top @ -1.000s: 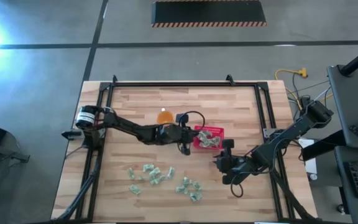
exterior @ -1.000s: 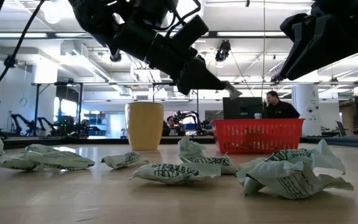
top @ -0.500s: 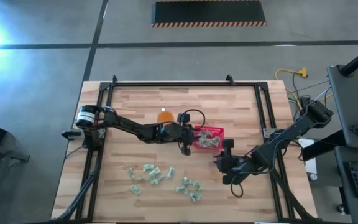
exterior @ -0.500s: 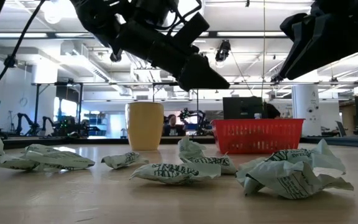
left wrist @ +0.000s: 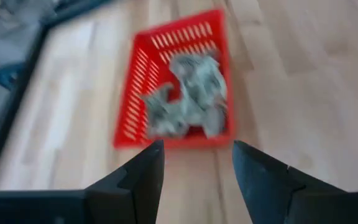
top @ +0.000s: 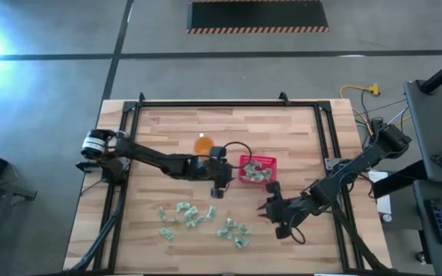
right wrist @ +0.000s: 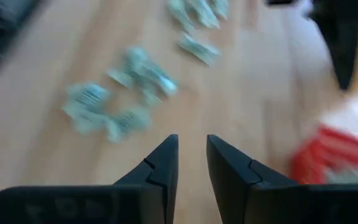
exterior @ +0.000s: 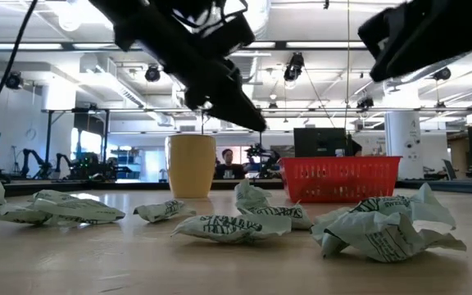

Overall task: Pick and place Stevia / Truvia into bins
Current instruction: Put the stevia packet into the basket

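Green-and-white sweetener packets [top: 257,172] are seen heaped inside the red basket [top: 269,162], which stands on the bare wood of the table [top: 282,126]. More packets lie loose on the table, on the near side of the basket as the low view has it: one cluster [top: 181,216] is spread well apart from the basket, and a second cluster [top: 235,231] lies nearer to it. In the low view these loose packets [exterior: 229,226] are shown crumpled, with the basket [exterior: 340,178] behind them.

The left pincer [top: 215,189] is held above the table just beside the basket, on the side away from the right arm. Its fingers [left wrist: 146,171] are seen spread apart with nothing between them, and the basket with its packets [left wrist: 188,99] is framed beyond the gap.

The right pincer [top: 268,208] is placed near the basket, between it and the nearer cluster. Its fingers [right wrist: 160,168] are parted by a narrow gap, and nothing is gripped; loose packets [right wrist: 120,99] are visible beyond them.

An orange cup [top: 203,143] stands upright on the table beside the basket, beyond the left arm.
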Controlling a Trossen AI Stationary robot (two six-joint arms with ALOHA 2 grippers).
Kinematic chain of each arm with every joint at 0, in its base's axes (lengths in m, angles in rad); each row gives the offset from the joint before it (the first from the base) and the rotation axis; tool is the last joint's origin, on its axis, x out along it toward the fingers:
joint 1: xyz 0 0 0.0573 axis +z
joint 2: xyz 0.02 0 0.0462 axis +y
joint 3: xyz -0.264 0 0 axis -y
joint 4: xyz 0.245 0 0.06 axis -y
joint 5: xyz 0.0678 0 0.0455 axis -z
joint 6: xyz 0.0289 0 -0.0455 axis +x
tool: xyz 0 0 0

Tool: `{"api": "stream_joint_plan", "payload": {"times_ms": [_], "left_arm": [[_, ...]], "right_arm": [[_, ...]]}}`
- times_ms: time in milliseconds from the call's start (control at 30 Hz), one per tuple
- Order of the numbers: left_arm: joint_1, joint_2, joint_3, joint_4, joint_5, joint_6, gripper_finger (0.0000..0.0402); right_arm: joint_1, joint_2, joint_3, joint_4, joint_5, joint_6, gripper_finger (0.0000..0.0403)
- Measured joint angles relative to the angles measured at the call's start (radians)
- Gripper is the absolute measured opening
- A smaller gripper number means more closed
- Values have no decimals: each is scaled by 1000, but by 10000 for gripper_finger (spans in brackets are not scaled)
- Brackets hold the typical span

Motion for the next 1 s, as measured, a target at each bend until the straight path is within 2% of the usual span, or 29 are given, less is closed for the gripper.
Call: {"api": "stream_joint_plan", "payload": {"times_ms": [200,400,533,733,1000], "left_arm": [[-86,-76,-48,-138,16,-88,173],[-155,-114,-115,-113,31,-121,173],[-171,-134,-145,-133,30,-169,173],[-172,-173,-188,-141,18,-193,173],[-171,-210,-211,-133,14,-193,173]], "right_arm": [[-15,30,-42,221,-72,-87,74],[-54,170,-46,367,-205,-90,77],[-83,255,-19,364,-291,-54,85],[-114,313,3,363,-301,12,103],[-131,380,32,357,-334,52,147]]}}
